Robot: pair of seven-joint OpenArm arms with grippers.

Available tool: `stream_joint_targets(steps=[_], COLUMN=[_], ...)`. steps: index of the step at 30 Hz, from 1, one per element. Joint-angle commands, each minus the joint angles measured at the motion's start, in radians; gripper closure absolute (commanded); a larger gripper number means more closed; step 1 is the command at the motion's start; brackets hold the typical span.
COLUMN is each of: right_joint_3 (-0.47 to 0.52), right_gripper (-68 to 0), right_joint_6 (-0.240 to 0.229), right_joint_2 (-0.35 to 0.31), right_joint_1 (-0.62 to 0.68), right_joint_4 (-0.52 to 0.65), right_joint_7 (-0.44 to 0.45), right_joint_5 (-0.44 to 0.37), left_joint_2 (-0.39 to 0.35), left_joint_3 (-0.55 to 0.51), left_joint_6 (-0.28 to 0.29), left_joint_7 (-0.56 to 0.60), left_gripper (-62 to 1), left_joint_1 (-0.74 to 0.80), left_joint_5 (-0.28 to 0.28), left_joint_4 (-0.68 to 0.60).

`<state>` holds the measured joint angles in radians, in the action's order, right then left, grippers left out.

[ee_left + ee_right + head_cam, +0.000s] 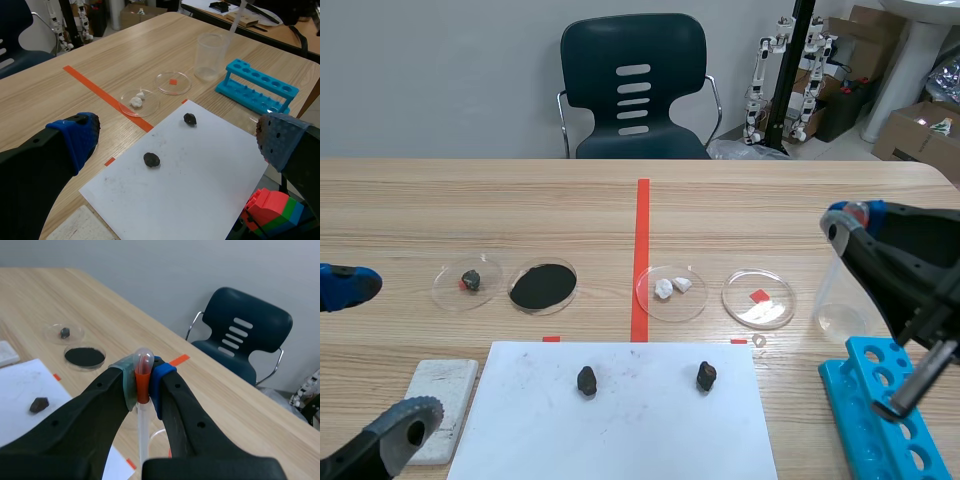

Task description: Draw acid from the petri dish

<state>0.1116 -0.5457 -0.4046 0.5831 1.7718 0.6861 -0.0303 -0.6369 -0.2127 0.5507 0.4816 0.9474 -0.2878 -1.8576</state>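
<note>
Right wrist view: right gripper (143,385) clamped on the upright pipette (143,426), bulb up, tip down.

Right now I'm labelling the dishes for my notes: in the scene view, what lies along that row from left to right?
Dish with a dark stone → dish of black powder → dish with white lumps → clear dish over a red mark → clear beaker.

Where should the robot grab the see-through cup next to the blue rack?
Probably around its side wall, midway up, one finger on each side. The cup stands upright, round, with an open top, so come in level, from the side away from the blue rack, which stands close by.
</note>
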Motion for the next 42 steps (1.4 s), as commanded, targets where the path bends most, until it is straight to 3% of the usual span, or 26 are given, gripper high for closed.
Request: stream_joint_targets(steps=[1,4,8,23,42], right_joint_3=[-0.024,-0.098,-0.200,-0.465,-0.495], right_gripper=[-1.1,-1.1,-1.1,-1.1,-1.1], right_joint_6=[0.040,0.130,0.212,0.472,0.479], right_joint_2=[0.000,0.000,0.000,0.000,0.050], right_joint_1=[-0.032,-0.094,-0.182,-0.419,-0.513], right_joint_4=[-0.013,-0.041,-0.089,-0.353,-0.577], right_joint_7=[0.009,-0.008,-0.050,-0.043,0.054], right_joint_5=[-0.024,-0.035,-0.085,-0.253,-0.315], left_joint_2=[0.005,0.005,0.005,0.005,0.005], left_joint_3=[-0.003,-0.003,-0.003,-0.003,-0.003], left_joint_6=[0.001,0.001,0.001,0.001,0.001], left_joint_7=[0.014,0.014,0.014,0.014,0.015], left_gripper=[-62.3,-62.3,-62.3,-62.3,-62.3], left_joint_1=[-0.001,-0.001,-0.001,-0.001,-0.001], left_joint_5=[-0.007,-0.007,-0.007,-0.007,-0.007], left_joint_4=[-0.006,-0.006,-0.006,-0.006,-0.006])
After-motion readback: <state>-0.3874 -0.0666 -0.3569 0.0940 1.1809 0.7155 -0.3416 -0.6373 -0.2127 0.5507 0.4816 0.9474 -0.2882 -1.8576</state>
